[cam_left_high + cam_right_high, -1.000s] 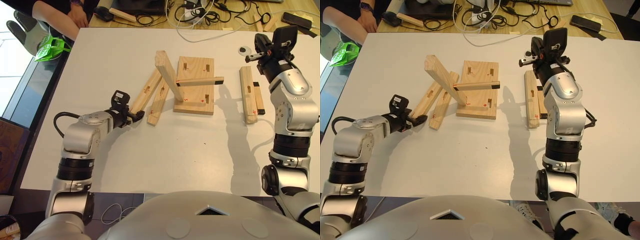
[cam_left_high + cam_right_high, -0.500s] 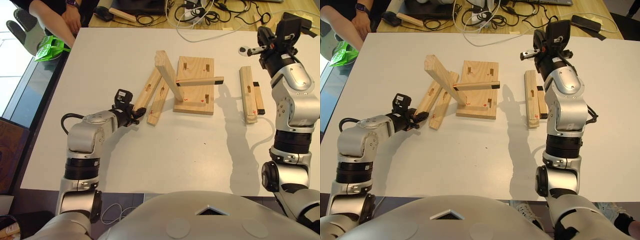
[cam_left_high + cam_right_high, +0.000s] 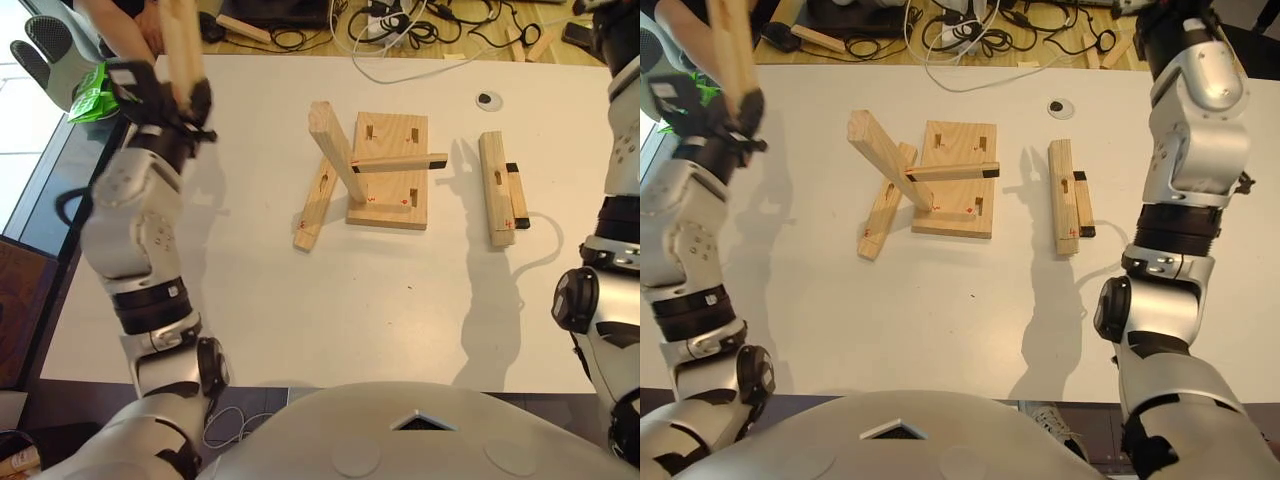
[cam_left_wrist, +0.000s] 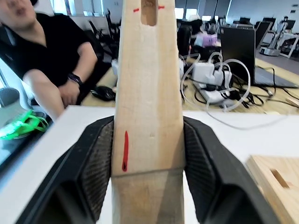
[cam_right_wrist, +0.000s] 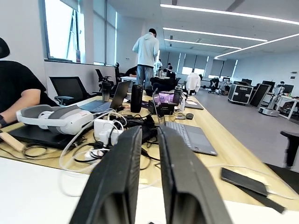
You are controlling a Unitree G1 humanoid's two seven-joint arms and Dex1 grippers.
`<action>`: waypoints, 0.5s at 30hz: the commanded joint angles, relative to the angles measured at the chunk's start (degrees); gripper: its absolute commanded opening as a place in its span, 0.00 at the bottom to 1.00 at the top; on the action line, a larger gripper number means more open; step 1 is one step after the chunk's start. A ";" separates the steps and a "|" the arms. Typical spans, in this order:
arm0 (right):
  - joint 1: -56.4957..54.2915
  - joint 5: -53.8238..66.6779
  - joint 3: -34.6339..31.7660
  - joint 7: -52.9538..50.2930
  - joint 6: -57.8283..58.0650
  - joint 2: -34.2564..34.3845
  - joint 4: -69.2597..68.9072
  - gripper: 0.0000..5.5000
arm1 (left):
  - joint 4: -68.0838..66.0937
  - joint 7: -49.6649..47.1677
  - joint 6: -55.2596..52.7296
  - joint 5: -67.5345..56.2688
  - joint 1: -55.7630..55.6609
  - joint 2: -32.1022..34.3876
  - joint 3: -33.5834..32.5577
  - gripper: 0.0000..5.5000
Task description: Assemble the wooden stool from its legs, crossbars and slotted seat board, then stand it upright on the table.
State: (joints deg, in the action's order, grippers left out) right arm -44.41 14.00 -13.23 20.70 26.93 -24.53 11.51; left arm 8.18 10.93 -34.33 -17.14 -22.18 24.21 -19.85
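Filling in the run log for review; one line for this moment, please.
left gripper shut on leg, held high | right gripper high, empty | seat board flat, tilted leg with crossbar on it | spare leg beside board

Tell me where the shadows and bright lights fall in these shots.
Left eye view: soft shadows lie on the table right of the seat board. Left wrist view: the leg is shaded low between the left gripper fingers. Right wrist view: ceiling strips and windows glare.

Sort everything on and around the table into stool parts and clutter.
Stool parts: seat board, leaning leg, crossbar, flat leg, right leg, right bar, held leg in left gripper.
Clutter: cables, green object, disc.
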 commanded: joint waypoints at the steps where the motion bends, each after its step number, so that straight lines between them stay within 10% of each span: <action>1: -3.79 11.39 -0.29 7.38 10.82 -0.18 -9.12 0.24 | -2.49 3.29 7.72 0.95 -7.78 4.53 -0.19 0.37; 15: -6.96 39.69 -5.36 -3.04 29.45 11.71 -22.12 0.66 | 8.81 13.60 17.20 2.89 -6.86 4.11 14.46 0.37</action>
State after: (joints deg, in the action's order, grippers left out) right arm -50.03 51.03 -17.42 19.33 54.97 -13.39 -9.52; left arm 15.53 23.11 -18.96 -15.13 -29.76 28.06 -6.54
